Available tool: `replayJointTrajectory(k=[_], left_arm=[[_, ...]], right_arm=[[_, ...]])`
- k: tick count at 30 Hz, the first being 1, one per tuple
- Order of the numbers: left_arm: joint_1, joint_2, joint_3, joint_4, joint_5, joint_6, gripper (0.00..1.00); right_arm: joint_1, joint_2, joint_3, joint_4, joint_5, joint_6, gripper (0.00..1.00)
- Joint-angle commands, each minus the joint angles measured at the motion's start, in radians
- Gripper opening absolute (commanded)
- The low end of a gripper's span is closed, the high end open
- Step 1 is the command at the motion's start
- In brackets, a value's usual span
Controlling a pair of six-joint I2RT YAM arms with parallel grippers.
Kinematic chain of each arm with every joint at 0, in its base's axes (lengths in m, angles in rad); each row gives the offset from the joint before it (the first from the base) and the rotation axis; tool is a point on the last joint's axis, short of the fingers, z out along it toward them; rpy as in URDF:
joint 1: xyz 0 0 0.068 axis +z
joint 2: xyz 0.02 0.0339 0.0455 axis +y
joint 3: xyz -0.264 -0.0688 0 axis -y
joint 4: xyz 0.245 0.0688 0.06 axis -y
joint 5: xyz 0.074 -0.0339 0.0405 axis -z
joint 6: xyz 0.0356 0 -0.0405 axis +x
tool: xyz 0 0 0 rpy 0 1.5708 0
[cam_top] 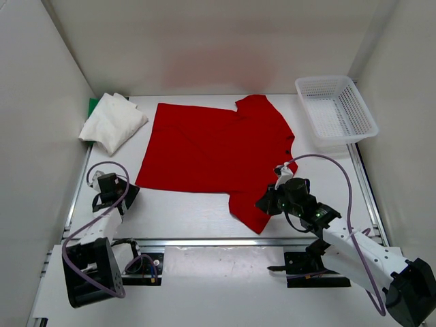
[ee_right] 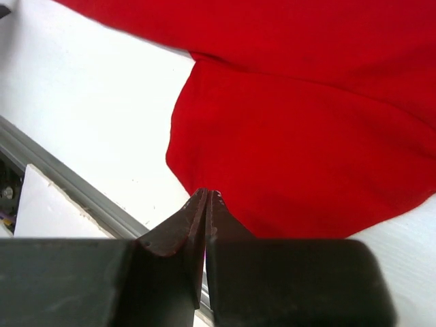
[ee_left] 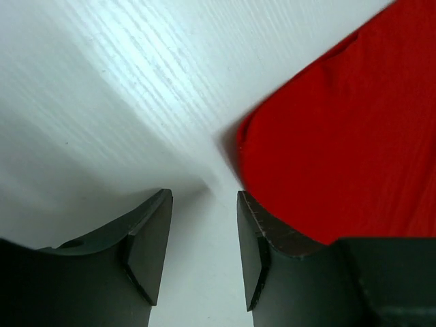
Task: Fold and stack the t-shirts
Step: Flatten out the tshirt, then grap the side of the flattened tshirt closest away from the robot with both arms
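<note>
At the middle of the table (cam_top: 194,208), the red t-shirt (cam_top: 204,150) lies spread flat and sideways, with its hem toward the left arm and one sleeve pointing far, the other near. You can judge this as the laid-out state that a first fold needs.

The near sleeve (ee_right: 286,157) reaches toward the right gripper (ee_right: 206,199). Its fingers are pressed together with their tips in the air above the sleeve.

The left gripper (ee_left: 204,238) stands with its fingers apart and nothing between them. It is low over bare table, just beside the shirt's near hem corner (ee_left: 248,136), which is probably its next hold. The two arms thus bracket the near edge, as a fold away from you would require.

In the far left corner, the off-white t-shirt (cam_top: 112,124) sits folded on the green t-shirt (cam_top: 92,104), which shows only as a sliver. The stack appears to be begun there, apart from the working area. The basket (cam_top: 306,112) stands at the far right.
</note>
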Motion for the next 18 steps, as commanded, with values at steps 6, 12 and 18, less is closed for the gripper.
replayJointTrajectory(k=[6,12,18], left_arm=[[-0.036,0.167,0.060,0.136,-0.004,-0.036,0.49],[-0.048,0.213,0.060,0.201,-0.012,-0.047,0.40],[-0.047,0.276,0.071,0.250,-0.004,-0.056,0.33]], right_arm=[[0.010,-0.014,-0.011,0.053,-0.028,0.003,0.02],[-0.010,-0.014,-0.016,0.062,-0.043,0.007,0.02],[0.006,-0.010,-0.017,0.020,-0.015,0.021,0.05]])
